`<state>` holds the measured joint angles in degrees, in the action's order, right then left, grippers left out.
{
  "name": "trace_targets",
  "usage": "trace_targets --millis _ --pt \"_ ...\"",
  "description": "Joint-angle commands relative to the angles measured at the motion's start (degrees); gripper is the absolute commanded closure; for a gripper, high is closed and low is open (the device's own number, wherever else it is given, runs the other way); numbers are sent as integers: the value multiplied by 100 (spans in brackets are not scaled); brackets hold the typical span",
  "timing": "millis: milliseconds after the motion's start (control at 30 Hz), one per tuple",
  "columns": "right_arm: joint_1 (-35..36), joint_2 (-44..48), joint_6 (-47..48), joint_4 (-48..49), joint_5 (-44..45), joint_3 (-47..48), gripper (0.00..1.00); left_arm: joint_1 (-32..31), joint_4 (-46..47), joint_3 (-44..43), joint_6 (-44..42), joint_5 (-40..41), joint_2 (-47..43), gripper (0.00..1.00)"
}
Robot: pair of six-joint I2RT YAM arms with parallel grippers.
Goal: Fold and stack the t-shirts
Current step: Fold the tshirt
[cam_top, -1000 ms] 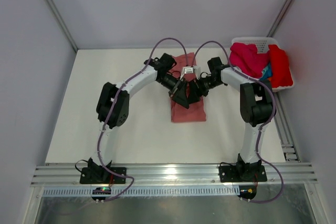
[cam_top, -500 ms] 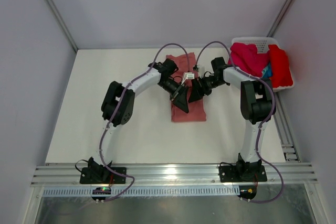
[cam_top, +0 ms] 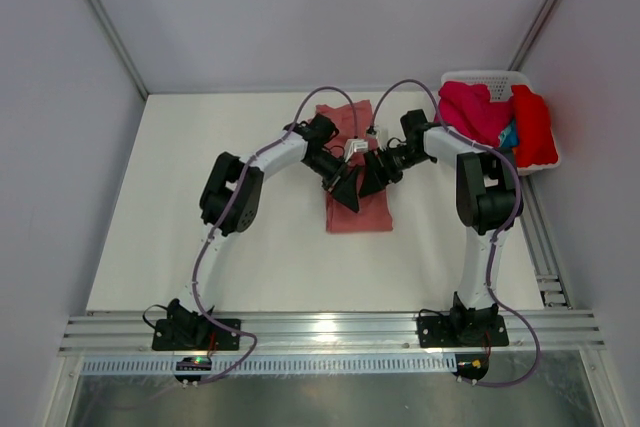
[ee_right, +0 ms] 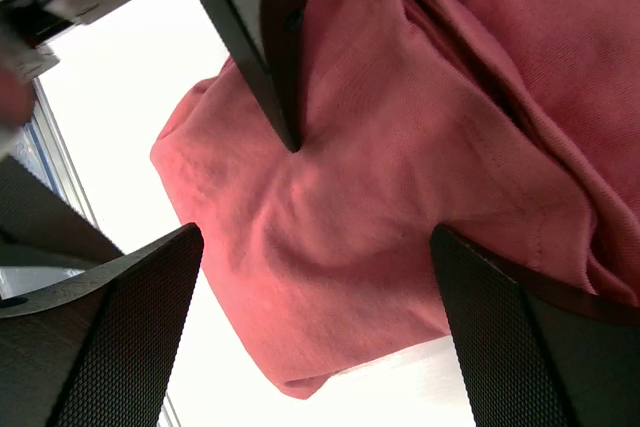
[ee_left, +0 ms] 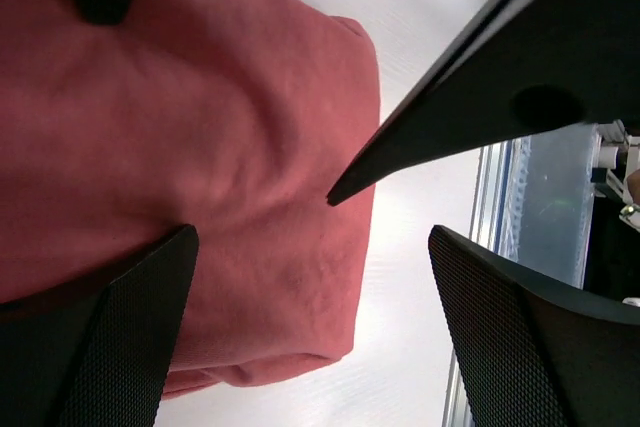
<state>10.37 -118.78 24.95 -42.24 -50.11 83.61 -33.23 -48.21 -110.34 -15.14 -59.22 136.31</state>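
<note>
The pale, matte table (cam_top: 180, 207) fills most of the top view, closed in by plain grey-white walls. A ribbed aluminium rail (cam_top: 330, 331) runs along its near edge and carries both arm bases. At the far right corner sits a white plastic basket (cam_top: 478, 77) with a perforated rim. It is heaped with crumpled shirts: a magenta t-shirt (cam_top: 468, 111) on the left, a bright red t-shirt (cam_top: 533, 127) on the right, and a sliver of blue t-shirt (cam_top: 508, 135) between them.

The salmon t-shirt (cam_top: 360, 213) lies flat near the middle of the table as a long narrow strip running from far to near, its near end squared off. Up close the soft knit shows gentle creases, a stitched hem line and rounded folded corners (ee_right: 400, 197), with layers stacked at its edge (ee_left: 200, 157).

Both arms bend inward over this strip. The left gripper (cam_top: 345, 187) and right gripper (cam_top: 369, 176) meet just beside each other above its middle. In the left wrist view the left gripper (ee_left: 310, 337) has its jaws spread wide, textured black fingers (ee_left: 110, 347) on either side, the salmon cloth lying below and between them, unclamped. The right gripper (ee_right: 315, 347) likewise stands apart, its mesh-patterned fingers (ee_right: 540, 347) flanking the cloth without pinching it. Each wrist view catches the other gripper's pointed black fingertip hanging close over the fabric.
</note>
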Motion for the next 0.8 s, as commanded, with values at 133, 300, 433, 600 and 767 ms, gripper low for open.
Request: trace_targets --millis 133,300,433,600,767 --pt "0 -84 107 -241 -122 384 1 466 136 -5 186 165 63 1" --pt "0 -145 142 -302 -105 445 1 730 154 110 143 113 -131 1" --pt "0 -242 124 -303 -104 489 1 897 57 92 99 -221 -105 1" --pt "0 -242 159 -337 1 533 1 898 -224 57 -121 -643 -43 1" --pt "-9 108 317 -644 228 787 1 880 -1145 -302 -753 -661 -227 1"
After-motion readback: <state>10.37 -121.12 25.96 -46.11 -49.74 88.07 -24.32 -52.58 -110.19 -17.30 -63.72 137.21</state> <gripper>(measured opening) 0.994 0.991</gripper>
